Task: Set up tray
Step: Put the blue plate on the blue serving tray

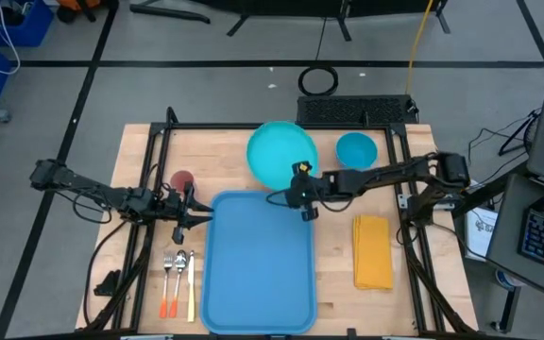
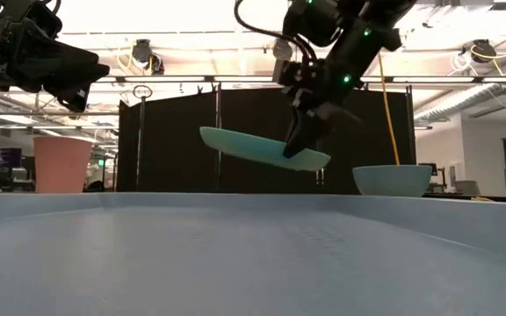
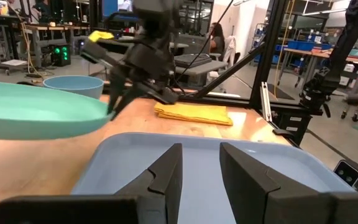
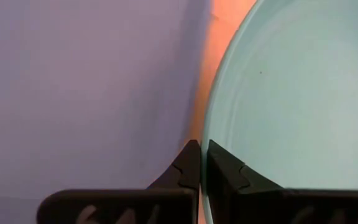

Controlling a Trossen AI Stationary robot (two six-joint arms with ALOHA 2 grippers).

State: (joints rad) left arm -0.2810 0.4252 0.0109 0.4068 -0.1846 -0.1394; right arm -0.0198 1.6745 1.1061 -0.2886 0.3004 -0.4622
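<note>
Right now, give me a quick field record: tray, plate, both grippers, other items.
tray: blue tray flat at table centre, nothing on it
plate: turquoise plate lifted off the table, tilted, beyond the tray's far edge
right gripper: right gripper shut on plate rim, over the tray's far edge
left gripper: left gripper partly open, holding nothing, beside the tray's left edge
bowl: blue bowl on table right of plate
cup: pink cup upright, left of the tray
napkin: yellow napkin right of tray
cutlery: cutlery left of tray

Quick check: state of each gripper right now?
Left gripper: open, empty, at the blue plastic tray's edge.
Right gripper: shut on the round turquoise plate's rim.
</note>
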